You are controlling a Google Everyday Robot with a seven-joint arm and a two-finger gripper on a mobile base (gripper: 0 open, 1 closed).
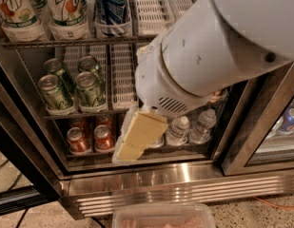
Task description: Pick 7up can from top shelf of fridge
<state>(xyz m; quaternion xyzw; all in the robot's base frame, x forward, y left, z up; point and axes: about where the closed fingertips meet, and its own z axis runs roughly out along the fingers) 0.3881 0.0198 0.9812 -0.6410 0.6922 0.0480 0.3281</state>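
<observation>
While the bulky white arm, smooth moulded plastic with a vented round wrist housing, fills the right of the view, its gripper hangs in front of the lower shelves of the fridge as a flat, pale yellow, wedge-shaped piece. Whether it is spread or pressed together cannot be told. The 7up can, tall, slim and white with green lettering and a red dot, stands on the top shelf, a wire rack with a steel front rail. It is well apart from the gripper, higher up and to its left. Just left of it stands a like white can and just right a blue Pepsi can, beside white slotted plastic lane trays. The shelf below holds short green cans in two lanes. The lowest holds red cans at left and clear ribbed water bottles at right, behind the gripper. The fridge is brushed stainless steel with a ribbed base grille. On the speckled floor nearest the camera, a clear plastic tub holds something pinkish.
</observation>
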